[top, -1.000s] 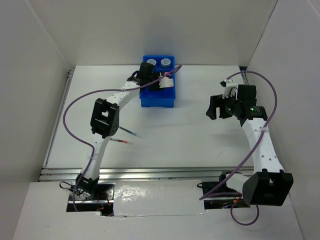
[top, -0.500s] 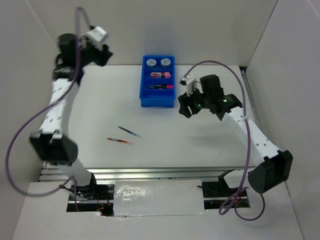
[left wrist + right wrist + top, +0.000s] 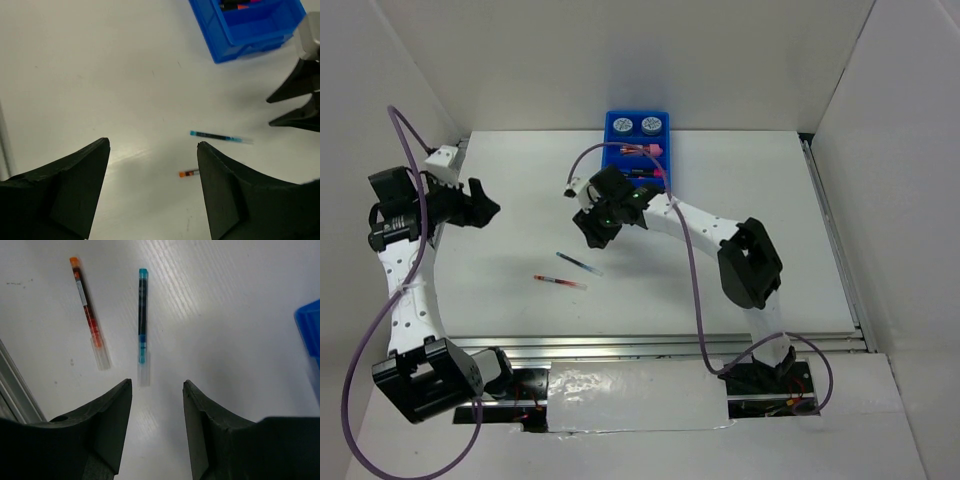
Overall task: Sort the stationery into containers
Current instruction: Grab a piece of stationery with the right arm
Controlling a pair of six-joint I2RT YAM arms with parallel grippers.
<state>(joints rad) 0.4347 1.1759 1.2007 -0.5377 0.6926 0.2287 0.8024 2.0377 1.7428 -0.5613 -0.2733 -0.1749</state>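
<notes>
- blue pen (image 3: 142, 315): lies flat on the white table (image 3: 770, 220), well short of the tray, just ahead of the right gripper (image 3: 155, 385) and not between its fingers.
- looks light, thin, stiff and smooth; likely to roll or skid away if nudged from one side.
- best taken across the barrel near its middle, fingers square to its length, closing low against the table.
- red pen (image 3: 88, 310): lies beside the blue one, near but apart, roughly parallel; same light, slippery build, same mid-barrel hold.
- right gripper: hangs near the blue pen, jaws part-way apart, nothing between them.
- left gripper (image 3: 152, 145): sits well off to the left, jaws wide, empty.
- blue tray (image 3: 607, 135): stands at the far side, with two patterned rolls (image 3: 623, 125) in the far compartment and a pink highlighter (image 3: 645, 151) in the next.
</notes>
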